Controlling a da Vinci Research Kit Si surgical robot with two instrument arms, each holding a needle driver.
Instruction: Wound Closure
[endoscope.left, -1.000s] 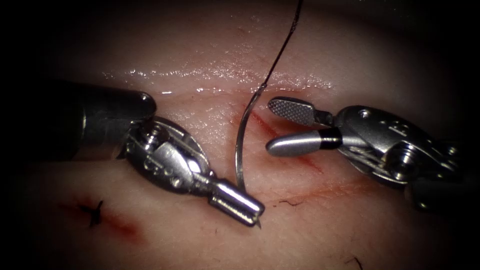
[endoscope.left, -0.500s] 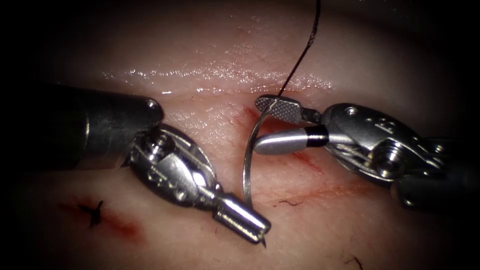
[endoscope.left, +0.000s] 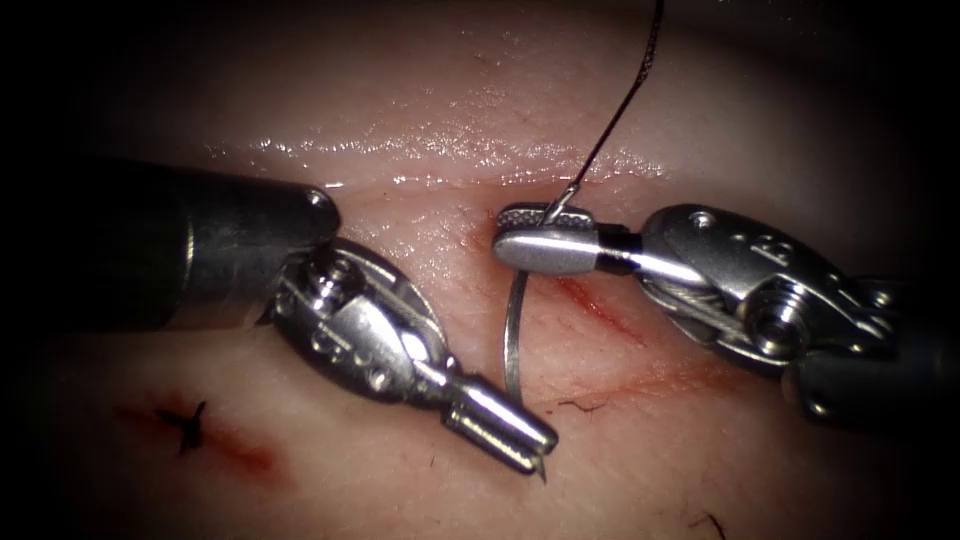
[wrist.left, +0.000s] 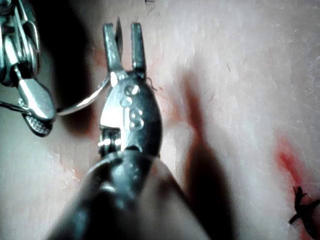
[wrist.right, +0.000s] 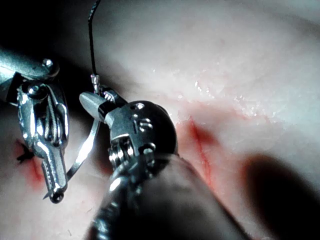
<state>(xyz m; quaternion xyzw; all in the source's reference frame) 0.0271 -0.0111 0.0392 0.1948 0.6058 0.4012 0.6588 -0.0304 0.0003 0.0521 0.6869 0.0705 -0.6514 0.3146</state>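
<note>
Right tool (endoscope.left: 530, 243) has closed on the needle (endoscope.left: 512, 335) near its thread (endoscope.left: 622, 100) end, above the left tool (endoscope.left: 520, 440), which grips the tip end clear of the tissue (endoscope.left: 420, 130).

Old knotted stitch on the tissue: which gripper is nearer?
Left. The left gripper sits right of the old stitch, holding the needle near its tip; the right gripper is farther.

Tissue (endoscope.left: 420, 90) pale pink, wet glossy streak across it. Cut (endoscope.left: 600, 305) a red line, red fluid (endoscope.left: 245, 455) smeared around a black knot of thread (endoscope.left: 188, 425). Needle (endoscope.left: 512, 340) shiny silver. Thread (endoscope.left: 625, 95) dark, near black. Both tools polished silver metal: left tool (endoscope.left: 500, 425) on a dark grey shaft, right tool (endoscope.left: 545, 240) with crosshatched jaw face and black band behind jaws.
</note>
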